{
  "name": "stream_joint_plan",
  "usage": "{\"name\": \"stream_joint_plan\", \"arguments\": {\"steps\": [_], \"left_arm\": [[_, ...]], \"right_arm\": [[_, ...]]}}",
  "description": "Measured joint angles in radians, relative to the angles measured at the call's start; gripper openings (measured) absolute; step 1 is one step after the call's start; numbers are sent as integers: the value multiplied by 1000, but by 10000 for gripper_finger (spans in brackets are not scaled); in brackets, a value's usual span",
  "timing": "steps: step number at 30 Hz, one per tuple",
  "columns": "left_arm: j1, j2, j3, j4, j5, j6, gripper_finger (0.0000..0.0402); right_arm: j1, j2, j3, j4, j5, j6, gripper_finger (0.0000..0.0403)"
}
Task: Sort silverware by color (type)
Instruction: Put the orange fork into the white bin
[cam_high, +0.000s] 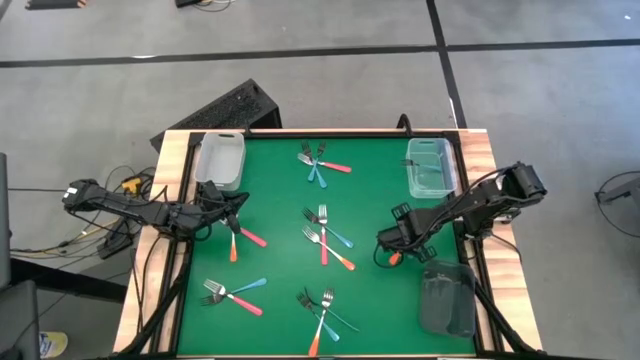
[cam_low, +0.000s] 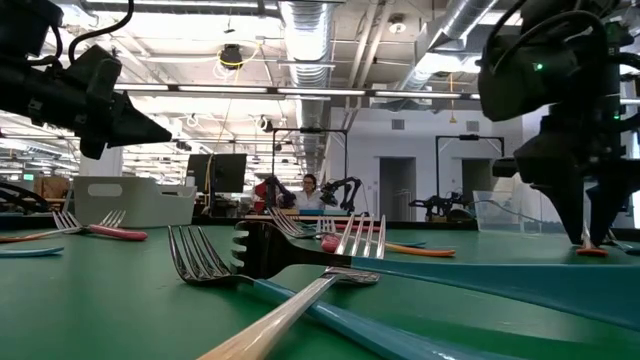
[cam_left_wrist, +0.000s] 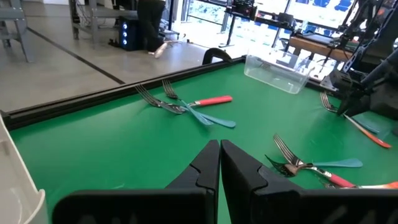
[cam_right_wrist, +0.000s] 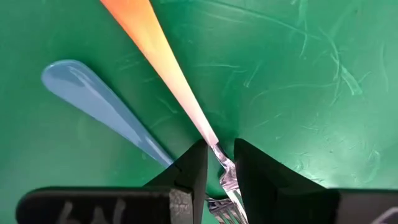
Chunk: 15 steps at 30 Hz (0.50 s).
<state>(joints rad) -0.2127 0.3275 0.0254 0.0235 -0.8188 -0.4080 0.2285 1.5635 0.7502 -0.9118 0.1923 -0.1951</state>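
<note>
Small forks with metal tines and orange, pink-red or light blue handles lie in several clusters on the green mat: far, centre, left, near left and near centre. My right gripper stands at the mat's right side, closing on an orange-handled fork. A light blue handle lies beside that fork. My left gripper is shut on nothing and hovers above the mat, just beyond the left cluster. My right gripper has the orange-handled fork between its two fingers at the metal neck, where handle meets tines. The fingers come from above, pointing down, and lie across the fork. The orange handle end sits at mat level; whether it rests there I cannot tell.
A whitish, opaque bin stands at the mat's far left corner and a clear bin at the far right. A dark bin sits at the near right, close to my right gripper. A wooden rim frames the mat.
</note>
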Motion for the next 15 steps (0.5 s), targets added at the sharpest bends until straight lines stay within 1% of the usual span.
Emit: {"name": "stream_joint_plan", "arguments": {"steps": [3, 5, 9, 11, 13, 15], "left_arm": [[0, 0, 0, 0, 0, -1, 2], [0, 0, 0, 0, 0, -5, 2], [0, 0, 0, 0, 1, -12, 2], [0, 0, 0, 1, 19, -14, 2], [0, 0, 0, 3, 53, -9, 2], [0, 0, 0, 4, 82, -7, 2]], "right_arm": [[0, 0, 0, 9, -3, 21, 101], [-3, 0, 0, 25, -3, 61, 87], [-18, -1, 3, 54, -6, 158, 37], [-29, 1, 21, 61, -7, 222, 17], [-43, 3, 52, 95, -8, 290, 15], [-62, 3, 82, 130, -9, 350, 23]]}}
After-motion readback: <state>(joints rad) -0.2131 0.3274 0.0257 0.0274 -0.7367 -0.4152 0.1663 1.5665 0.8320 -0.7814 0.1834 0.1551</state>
